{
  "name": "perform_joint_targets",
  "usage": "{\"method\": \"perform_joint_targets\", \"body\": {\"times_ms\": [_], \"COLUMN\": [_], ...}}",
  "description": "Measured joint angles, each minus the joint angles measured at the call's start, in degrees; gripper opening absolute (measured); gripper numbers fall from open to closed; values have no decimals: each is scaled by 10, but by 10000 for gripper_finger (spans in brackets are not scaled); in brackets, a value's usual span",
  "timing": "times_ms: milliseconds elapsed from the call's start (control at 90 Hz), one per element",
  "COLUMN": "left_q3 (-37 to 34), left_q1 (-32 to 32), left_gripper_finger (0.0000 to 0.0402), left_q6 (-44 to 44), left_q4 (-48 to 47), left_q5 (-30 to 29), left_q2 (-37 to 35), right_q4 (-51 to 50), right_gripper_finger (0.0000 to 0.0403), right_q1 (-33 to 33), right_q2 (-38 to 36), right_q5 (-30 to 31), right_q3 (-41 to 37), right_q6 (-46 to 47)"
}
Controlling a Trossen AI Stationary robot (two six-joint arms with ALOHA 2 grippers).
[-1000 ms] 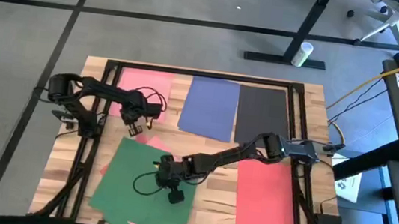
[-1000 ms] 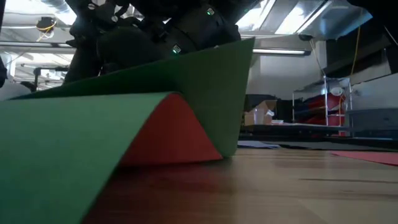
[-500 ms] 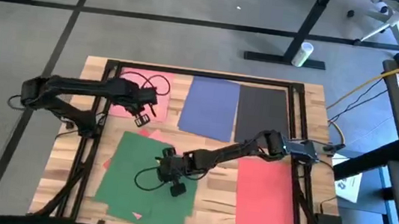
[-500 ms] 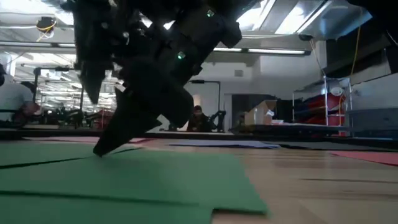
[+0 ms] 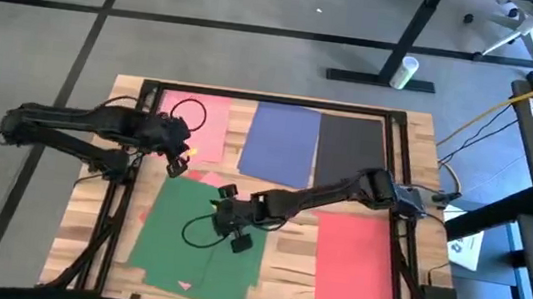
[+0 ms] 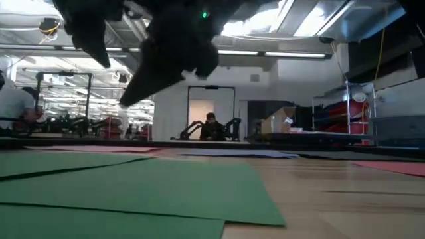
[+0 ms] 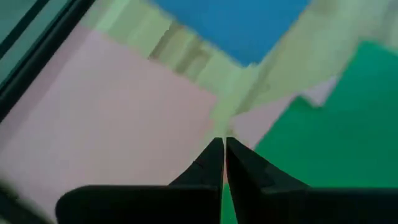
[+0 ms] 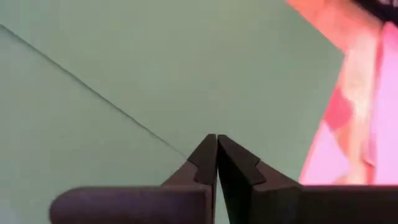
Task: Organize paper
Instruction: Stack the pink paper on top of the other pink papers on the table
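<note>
Two overlapping green sheets of paper [image 5: 193, 247] lie flat at the table's near left, and a pink sheet's corner [image 5: 207, 179] peeks out from under their far edge. My right gripper [image 5: 221, 205] hangs shut just above the green paper [image 8: 186, 68], its tip clear of it in the low view [image 6: 125, 101]. My left gripper [image 5: 176, 162] is shut over the near edge of the pink sheet [image 5: 194, 126], where pink meets green [image 7: 323, 124]. Blue [image 5: 282, 143], black [image 5: 350, 151] and red [image 5: 354, 265] sheets lie flat farther right.
A dark frame [image 5: 272, 99] runs round the wooden table. A thin black cable loops over the green paper [image 5: 191, 237]. There is bare wood [image 5: 284, 262] between the green and red sheets. Beyond the table are a person [image 6: 211, 126] and room furniture.
The green sheet, raised and bent over a second ago, has dropped and now lies flat. My right gripper went down to it, then rose clear and moved a little toward the far edge. My left arm has stretched out; its gripper stays near the pink sheet's near edge.
</note>
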Motion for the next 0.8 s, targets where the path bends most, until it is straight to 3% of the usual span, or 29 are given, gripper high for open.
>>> {"method": "perform_joint_targets", "body": {"times_ms": [200,344,589,800], "left_q3": [-5,-19,-82,-161], "left_q1": [-78,-147,-282,-407], "left_gripper_finger": [0,0,0,0], "left_q6": [31,9,-123,-252], "left_q4": [65,62,82,180], "left_q5": [35,40,43,43], "left_q2": [-4,7,30,59], "right_q4": [-68,-116,-122,-83], "right_gripper_finger": [0,0,0,0], "right_q1": [18,42,73,78], "right_q2": [-21,-22,-22,-21], "right_q5": [31,36,-19,-28], "right_q3": [0,1,1,-32], "right_q6": [3,17,41,66]}}
